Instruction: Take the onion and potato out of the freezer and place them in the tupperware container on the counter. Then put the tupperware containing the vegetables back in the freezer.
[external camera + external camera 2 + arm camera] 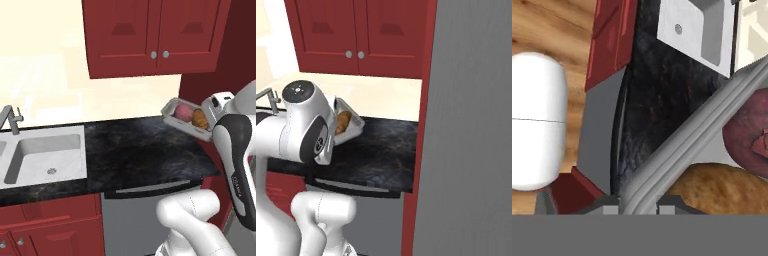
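White sink (42, 155) sits far left in the black counter (145, 150), then bare marbled stone, then the tupperware container (186, 120) held up off the counter at its right end, tilted on edge with the reddish onion (182, 112) and tan potato (199, 118) inside. Gripper (638, 205) is pinched on the tub's rim (hand view: dark tips either side of the pale lip, potato (722, 187) and onion (749, 137) just past it). Handling guess: thin plastic, light but flexy, and a one-edge grip lets the load lever it; two loose round vegetables can roll out at this tilt, so level it before moving. Better hold would be mid-rim on a long side. Grey freezer (471, 130) door panel fills the right of the right base view; can't tell if it is open, shelves hidden. Arm also blocks most of the tub (348, 122) there.
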You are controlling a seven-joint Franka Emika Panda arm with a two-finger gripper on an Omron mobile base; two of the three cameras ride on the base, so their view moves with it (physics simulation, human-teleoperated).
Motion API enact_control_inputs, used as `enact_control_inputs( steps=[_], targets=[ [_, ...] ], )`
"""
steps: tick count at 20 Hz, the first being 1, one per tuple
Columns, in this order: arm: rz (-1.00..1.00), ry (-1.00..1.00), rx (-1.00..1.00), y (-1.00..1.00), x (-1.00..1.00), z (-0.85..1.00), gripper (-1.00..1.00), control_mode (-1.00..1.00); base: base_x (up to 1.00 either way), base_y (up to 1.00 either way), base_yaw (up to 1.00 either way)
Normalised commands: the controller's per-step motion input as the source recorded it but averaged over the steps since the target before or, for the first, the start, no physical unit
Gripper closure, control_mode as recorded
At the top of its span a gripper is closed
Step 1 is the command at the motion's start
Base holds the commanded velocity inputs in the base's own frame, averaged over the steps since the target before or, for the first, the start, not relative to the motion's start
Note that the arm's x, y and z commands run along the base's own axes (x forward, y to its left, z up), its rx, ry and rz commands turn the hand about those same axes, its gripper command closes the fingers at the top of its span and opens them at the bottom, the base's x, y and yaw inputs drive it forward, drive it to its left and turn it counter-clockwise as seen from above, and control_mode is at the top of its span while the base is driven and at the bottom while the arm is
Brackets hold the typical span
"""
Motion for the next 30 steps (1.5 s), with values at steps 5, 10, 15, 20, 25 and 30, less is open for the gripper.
enact_control_inputs(
  steps=[5,10,15,20,25,30],
  targets=[
    [0.00,0.00,0.00,0.00,0.00,0.00,1.00,1.00,-1.00,-0.33,-0.17],
    [0.00,0.00,0.00,0.00,0.00,0.00,1.00,1.00,-1.00,-0.56,-0.20],
    [0.00,0.00,0.00,0.00,0.00,0.00,1.00,1.00,-0.88,-0.74,-0.19],
    [0.00,0.00,0.00,0.00,0.00,0.00,1.00,1.00,-0.40,-0.97,-0.14],
    [0.00,0.00,0.00,0.00,0.00,0.00,1.00,1.00,-0.06,-0.92,-0.11],
    [0.00,0.00,0.00,0.00,0.00,0.00,1.00,1.00,0.42,-0.42,-0.07]
  ],
)
